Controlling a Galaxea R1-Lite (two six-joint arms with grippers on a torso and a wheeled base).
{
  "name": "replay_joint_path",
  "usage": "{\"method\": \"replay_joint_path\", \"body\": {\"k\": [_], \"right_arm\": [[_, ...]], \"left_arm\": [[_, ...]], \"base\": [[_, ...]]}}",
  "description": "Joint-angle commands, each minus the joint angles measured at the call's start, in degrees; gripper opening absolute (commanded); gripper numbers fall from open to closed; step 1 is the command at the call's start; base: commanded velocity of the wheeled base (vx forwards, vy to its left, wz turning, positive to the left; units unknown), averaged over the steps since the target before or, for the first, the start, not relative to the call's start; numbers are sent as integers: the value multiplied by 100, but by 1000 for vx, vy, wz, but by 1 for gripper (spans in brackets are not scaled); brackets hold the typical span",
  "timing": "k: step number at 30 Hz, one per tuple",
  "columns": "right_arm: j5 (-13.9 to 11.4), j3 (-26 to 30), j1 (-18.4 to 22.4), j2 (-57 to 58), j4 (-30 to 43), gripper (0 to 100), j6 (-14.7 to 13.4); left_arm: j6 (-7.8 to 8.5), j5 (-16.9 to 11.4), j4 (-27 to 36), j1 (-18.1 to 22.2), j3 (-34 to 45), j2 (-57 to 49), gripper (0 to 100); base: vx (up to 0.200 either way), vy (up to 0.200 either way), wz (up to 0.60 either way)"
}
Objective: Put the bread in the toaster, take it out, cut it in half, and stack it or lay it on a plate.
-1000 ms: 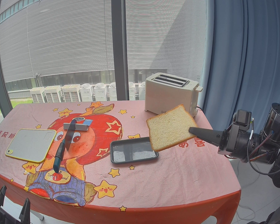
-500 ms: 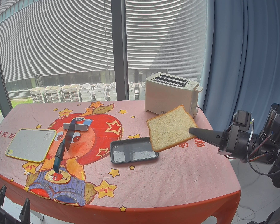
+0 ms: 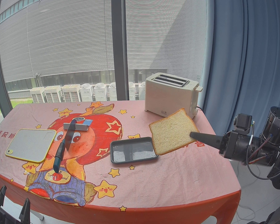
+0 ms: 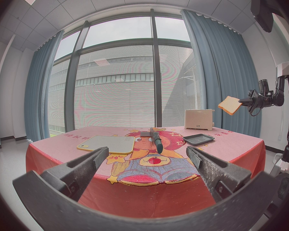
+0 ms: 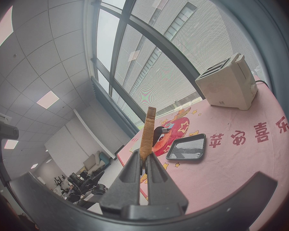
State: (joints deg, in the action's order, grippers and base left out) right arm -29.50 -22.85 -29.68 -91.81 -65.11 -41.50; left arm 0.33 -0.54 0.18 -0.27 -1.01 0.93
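Left claw [image 4: 146, 153]: fingers spread wide, holding nothing, off the near left edge of the counter [image 3: 183, 175] under its pink cartoon-print cloth. Pale grey cutting board with a yellow-green rim [image 3: 30, 144]: flat at the counter's left. Dark-bladed knife with a teal handle [image 3: 63, 147]: just right of the board, blade propped on a small grey block [image 3: 76, 126]. Dark grey rectangular tray [image 3: 130, 151]: mid-counter. Cream two-slot toaster [image 3: 169, 94]: far right, by the window. Slice of white bread [image 3: 172, 131]: in the air, tilted, clear of the counter, nearer than the toaster. Right claw [image 3: 193, 135]: closed on the slice's right edge.
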Motion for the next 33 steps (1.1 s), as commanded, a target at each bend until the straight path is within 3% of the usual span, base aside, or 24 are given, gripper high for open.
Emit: {"method": "replay_joint_path", "body": {"k": [1, 5, 9, 13, 33], "right_arm": [[-3, 8, 15, 5, -2, 0, 1], [-3, 8, 77, -4, -10, 0, 45], [-3, 70, 182, -21, 7, 0, 546], [6, 114, 182, -21, 16, 0, 783], [6, 114, 209, -13, 16, 0, 819]], "left_arm": [[2, 1, -1, 0, 101, -93, 100], [2, 1, -1, 0, 101, -93, 100], [2, 1, -1, 0, 101, -93, 100], [2, 1, -1, 0, 101, -93, 100], [2, 1, -1, 0, 101, -93, 100]], "base": [[0, 0, 0], [0, 0, 0], [0, 0, 0], [0, 0, 0], [0, 0, 0]]}}
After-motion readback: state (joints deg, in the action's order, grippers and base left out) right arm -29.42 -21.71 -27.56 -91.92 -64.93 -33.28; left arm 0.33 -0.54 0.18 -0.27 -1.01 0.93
